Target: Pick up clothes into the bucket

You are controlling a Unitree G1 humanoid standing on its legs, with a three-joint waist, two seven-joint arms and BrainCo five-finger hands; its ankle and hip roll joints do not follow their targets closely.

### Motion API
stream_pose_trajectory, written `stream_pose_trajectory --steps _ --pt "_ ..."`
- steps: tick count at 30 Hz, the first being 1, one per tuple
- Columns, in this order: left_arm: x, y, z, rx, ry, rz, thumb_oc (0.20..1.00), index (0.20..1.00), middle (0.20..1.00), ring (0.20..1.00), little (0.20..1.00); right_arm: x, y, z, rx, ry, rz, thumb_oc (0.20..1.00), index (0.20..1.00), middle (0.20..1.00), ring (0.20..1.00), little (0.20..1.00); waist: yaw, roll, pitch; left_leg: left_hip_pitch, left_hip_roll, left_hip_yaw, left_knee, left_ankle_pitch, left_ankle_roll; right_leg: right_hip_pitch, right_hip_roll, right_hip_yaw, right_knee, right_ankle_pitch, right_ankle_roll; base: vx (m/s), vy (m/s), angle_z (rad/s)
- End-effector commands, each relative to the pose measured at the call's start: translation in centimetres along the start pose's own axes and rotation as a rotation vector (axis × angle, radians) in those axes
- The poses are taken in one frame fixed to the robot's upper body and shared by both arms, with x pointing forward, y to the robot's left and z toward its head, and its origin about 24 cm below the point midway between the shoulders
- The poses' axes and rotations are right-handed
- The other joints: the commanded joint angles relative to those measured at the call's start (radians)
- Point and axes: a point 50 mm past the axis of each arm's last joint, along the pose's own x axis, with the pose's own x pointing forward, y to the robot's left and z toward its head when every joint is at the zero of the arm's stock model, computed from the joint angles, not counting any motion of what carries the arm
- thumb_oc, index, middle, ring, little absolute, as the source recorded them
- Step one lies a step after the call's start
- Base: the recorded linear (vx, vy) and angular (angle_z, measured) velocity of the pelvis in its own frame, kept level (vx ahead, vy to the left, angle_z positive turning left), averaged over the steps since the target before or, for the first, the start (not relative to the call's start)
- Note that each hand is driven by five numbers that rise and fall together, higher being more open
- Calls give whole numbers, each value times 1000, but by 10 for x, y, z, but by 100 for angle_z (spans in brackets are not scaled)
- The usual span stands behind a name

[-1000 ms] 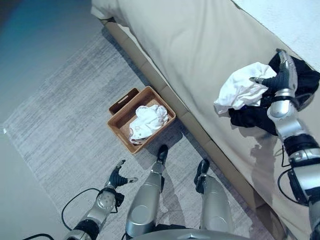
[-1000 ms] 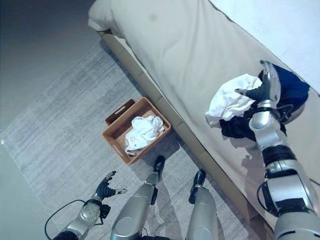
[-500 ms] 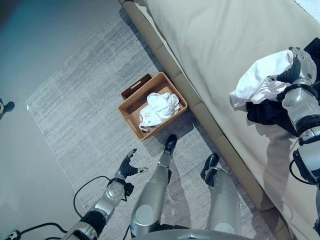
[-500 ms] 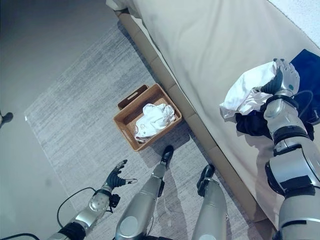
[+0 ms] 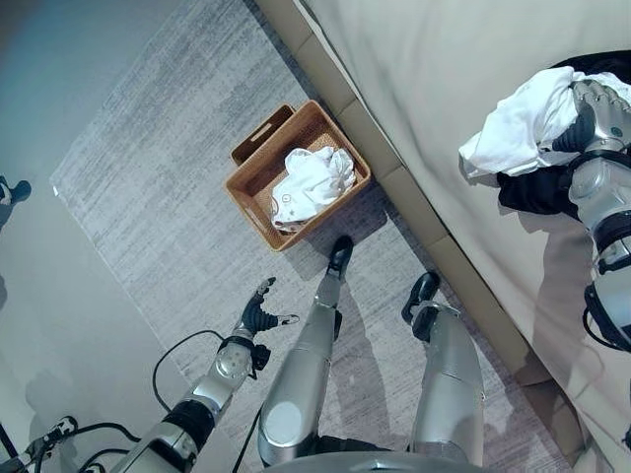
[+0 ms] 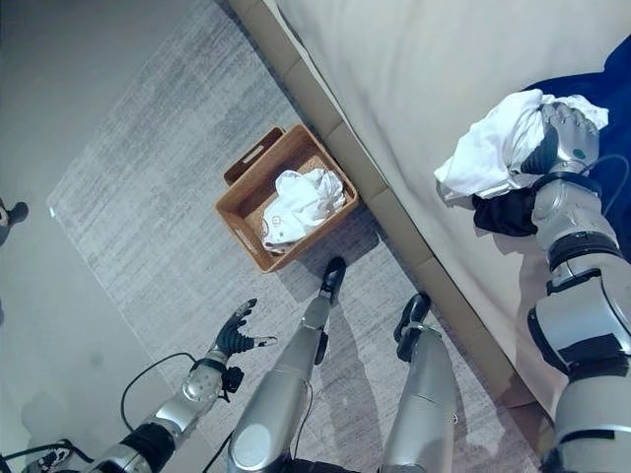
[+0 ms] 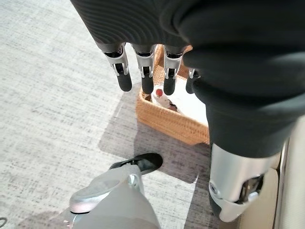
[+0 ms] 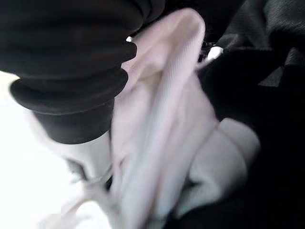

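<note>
My right hand (image 5: 595,106) is over the bed, closing on a crumpled white garment (image 5: 513,123) that lies on a heap of black clothes (image 5: 537,189). A blue garment (image 6: 603,87) lies just behind the heap. The right wrist view shows the white cloth (image 8: 162,143) close up against the black clothes (image 8: 267,95). The brown woven basket (image 5: 248,192) stands on the rug beside the bed, with another white garment (image 5: 313,182) inside it. My left hand (image 5: 258,315) hangs low over the rug, open and holding nothing, its fingers (image 7: 124,78) straight.
The beige-covered bed (image 5: 444,59) takes up the upper right, its wooden base edge (image 5: 394,187) running diagonally past the basket. A grey rug (image 5: 148,197) covers the floor. The basket's far side has a raised wall with a handle cut-out.
The camera has shifted, so the whole scene slid. My right hand has come down to the white garment on the black heap. The left hand stays open.
</note>
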Motion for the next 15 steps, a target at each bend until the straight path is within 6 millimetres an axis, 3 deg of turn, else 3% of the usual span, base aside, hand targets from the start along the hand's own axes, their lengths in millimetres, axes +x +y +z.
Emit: stream_pose_trajectory --steps 1,6,7,10,11,13,15 --pt "4 5 2 -2 -6 40 1000 1000 1000 1000 1000 3 -10 -5 -153 -27 -3 200 200 200 200 200 -10 -21 30 19 -39 49 81 -97 46 85 12 66 -160 101 79 0 0 0" --pt "4 8 4 0 -18 50 1000 1000 1000 1000 1000 10 -31 14 -75 -94 -128 200 200 200 200 200 -26 -47 30 44 -37 56 87 -107 45 119 18 70 -188 116 81 -21 15 -2" --pt "6 11 6 3 -26 59 1000 1000 1000 1000 1000 13 -44 18 -43 -109 -178 200 200 200 200 200 -27 -51 30 30 -33 59 88 -83 46 116 21 63 -210 154 75 -99 74 -11" --pt "6 19 3 12 -18 84 1000 1000 1000 1000 1000 16 -75 31 10 -176 -301 200 200 200 200 200 -43 -80 30 67 -26 77 91 -97 48 159 27 77 -237 170 80 -46 44 -22" --pt "6 19 3 12 -18 83 1000 1000 1000 1000 1000 16 -75 31 10 -175 -301 200 200 200 200 200 -43 -80 30 68 -26 77 90 -97 48 160 27 77 -238 170 80 -14 45 -21" --pt "6 26 1 22 -8 106 1000 1000 1000 1000 1000 16 -105 36 79 -211 -419 200 200 200 200 200 -59 -105 30 116 -22 94 96 -112 50 213 32 86 -263 183 84 -16 69 -23" --pt "6 29 1 26 -10 116 1000 1000 1000 1000 1000 15 -112 34 99 -210 -453 200 200 200 200 200 -66 -113 30 138 -24 100 97 -120 51 237 33 91 -275 187 85 -2 63 -21"
